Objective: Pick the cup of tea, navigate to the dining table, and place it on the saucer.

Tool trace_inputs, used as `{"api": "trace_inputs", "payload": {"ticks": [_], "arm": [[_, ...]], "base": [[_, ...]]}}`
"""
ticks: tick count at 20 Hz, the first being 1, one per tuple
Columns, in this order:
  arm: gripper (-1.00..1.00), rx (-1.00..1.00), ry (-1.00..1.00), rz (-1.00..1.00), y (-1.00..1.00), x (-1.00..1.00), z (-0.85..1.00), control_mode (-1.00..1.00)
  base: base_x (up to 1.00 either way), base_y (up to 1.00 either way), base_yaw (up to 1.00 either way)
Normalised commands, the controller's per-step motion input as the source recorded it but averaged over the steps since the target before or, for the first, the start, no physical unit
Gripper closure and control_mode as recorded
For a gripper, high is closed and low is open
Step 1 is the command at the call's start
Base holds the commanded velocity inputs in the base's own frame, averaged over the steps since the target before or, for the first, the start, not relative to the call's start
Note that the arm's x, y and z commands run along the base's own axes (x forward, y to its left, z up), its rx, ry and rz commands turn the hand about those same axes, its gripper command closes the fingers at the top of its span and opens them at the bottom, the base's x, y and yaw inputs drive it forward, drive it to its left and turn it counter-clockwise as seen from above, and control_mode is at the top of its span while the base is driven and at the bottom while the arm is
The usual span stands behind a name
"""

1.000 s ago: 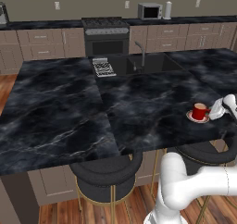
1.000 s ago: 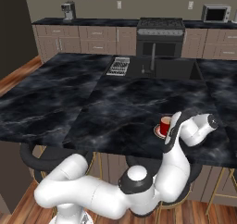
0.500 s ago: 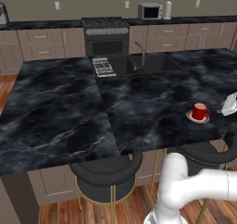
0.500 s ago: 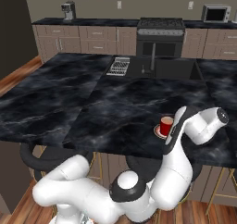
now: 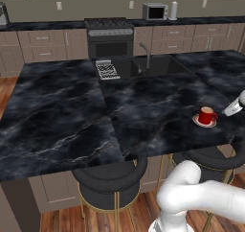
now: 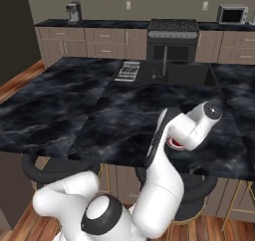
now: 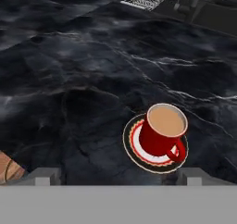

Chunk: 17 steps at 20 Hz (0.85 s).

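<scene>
The red cup of tea (image 5: 206,115) stands upright on the small reddish saucer (image 5: 197,121), near the right front edge of the black marble dining table (image 5: 72,121). My gripper (image 5: 233,108) hovers just right of the cup, apart from it. From the hand view the cup of tea (image 7: 162,129) shows its light brown tea, its handle turned toward me, centred on the saucer (image 7: 137,146). The gripper (image 7: 118,179) is open, its fingertips (image 7: 42,176) wide apart with nothing between them. In the right base view my arm covers the cup, and a sliver of the saucer (image 6: 174,145) peeks out.
A sink with a faucet (image 5: 143,58) and a dish rack (image 5: 108,71) sit at the table's far side. Black stools (image 5: 107,180) stand under the front edge. Stove (image 5: 109,34) and microwave (image 5: 155,11) line the back wall.
The gripper has drawn back to the right, away from the cup, and its jaws have spread a little wider. The cup stays on the saucer.
</scene>
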Motion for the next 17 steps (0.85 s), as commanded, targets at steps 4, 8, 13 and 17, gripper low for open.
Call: {"api": "trace_inputs", "payload": {"ticks": [4, 8, 13, 17], "arm": [[-1.00, -0.04, 0.00, -0.37, 0.96, -0.71, 0.21, -1.00], [-1.00, -0.05, 0.00, -0.42, 0.87, -0.49, 0.26, -1.00], [-1.00, -0.01, 0.00, -0.40, 0.94, -0.64, 0.33, -1.00], [-1.00, 0.00, 0.00, -0.35, 0.85, -0.83, 0.39, -1.00]], "base": [[0.00, 0.00, 0.00], [0.00, 0.00, 0.00], [0.00, 0.00, 0.00], [0.00, 0.00, 0.00]]}}
